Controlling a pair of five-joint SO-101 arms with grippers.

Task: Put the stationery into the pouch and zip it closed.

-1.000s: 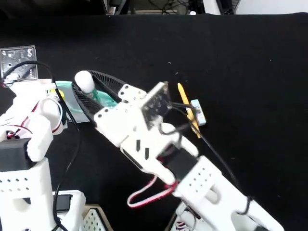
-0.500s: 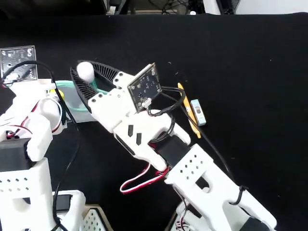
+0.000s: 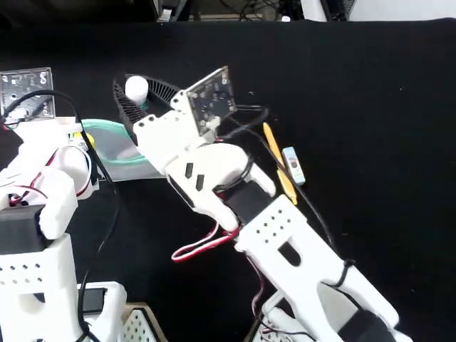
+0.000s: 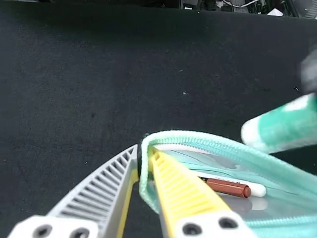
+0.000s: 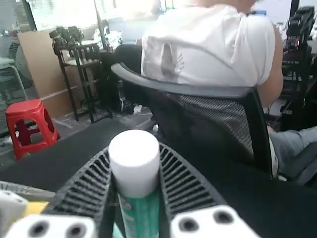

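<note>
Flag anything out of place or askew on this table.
Nothing looks spilled or damaged. A yellow pen and a small blue-white block lie loose on the table, apart from the open pouch, whose rim the left gripper pinches.
</note>
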